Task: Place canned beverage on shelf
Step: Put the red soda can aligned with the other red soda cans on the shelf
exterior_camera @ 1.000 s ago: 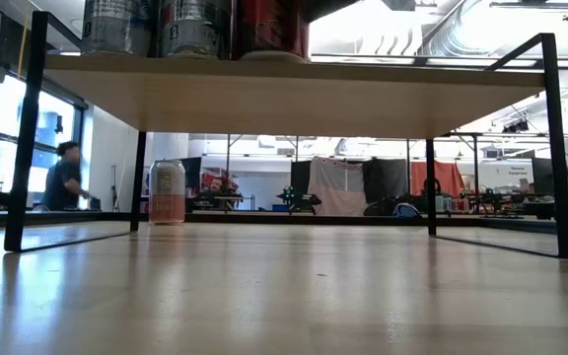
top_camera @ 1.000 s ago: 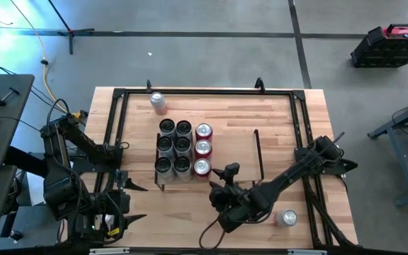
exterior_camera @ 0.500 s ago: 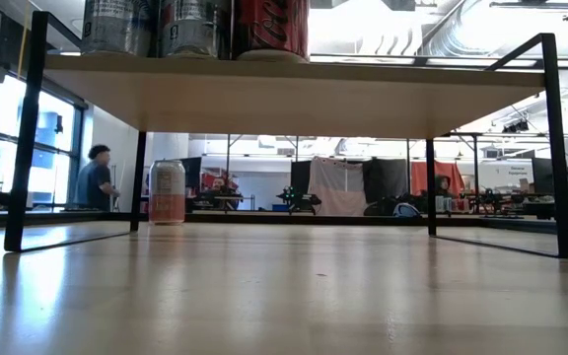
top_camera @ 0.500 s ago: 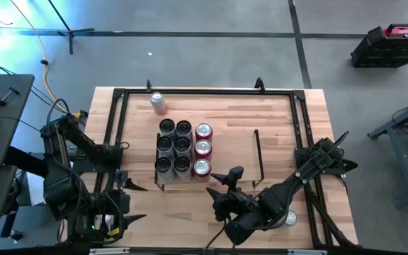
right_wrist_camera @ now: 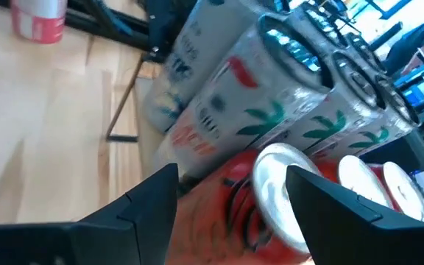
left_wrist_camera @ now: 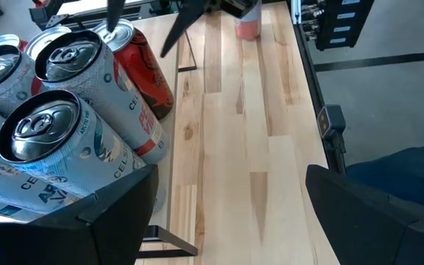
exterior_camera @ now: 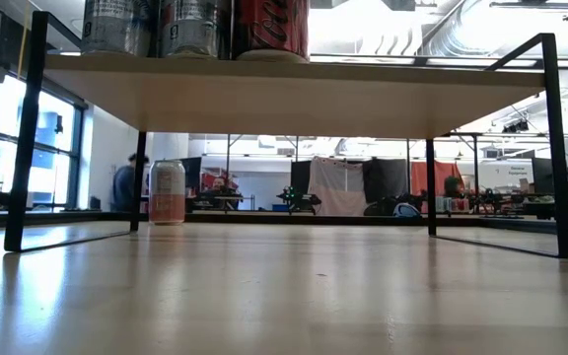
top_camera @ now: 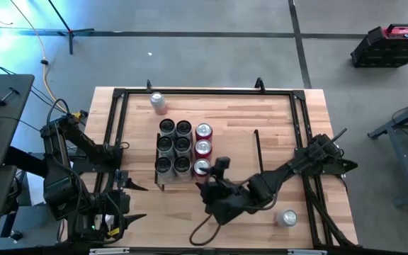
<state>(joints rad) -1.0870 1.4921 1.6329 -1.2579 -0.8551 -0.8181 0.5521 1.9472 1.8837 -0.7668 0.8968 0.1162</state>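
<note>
The shelf (top_camera: 211, 152) stands about midway across the worktop (top_camera: 282, 113), a little toward its left edge. On the shelf's left half stand nine cans in three rows: six silver cans (top_camera: 173, 146) in two columns and three red cans (top_camera: 202, 148) in a column beside them. The right half of the shelf board is bare. From the low view the shelf board (exterior_camera: 294, 94) shows from beneath, with can bottoms along its left part.

The right pincer (top_camera: 205, 185) is near the front edge of the shelf, just beside the nearest red can (right_wrist_camera: 249, 202). Its fingers (right_wrist_camera: 142, 213) stand apart on either side of that can, which lies between them in the right wrist view; whether they press on it cannot be told.

The left pincer (left_wrist_camera: 227, 213) waits at the worktop's left edge near the front corner, released, fingers spread wide, nothing between them.

A pink can (top_camera: 159, 101) stands upright near the worktop's far edge, toward the left corner. Another silver-topped can (top_camera: 286, 217) stands near the front right corner, well apart from the shelf
</note>
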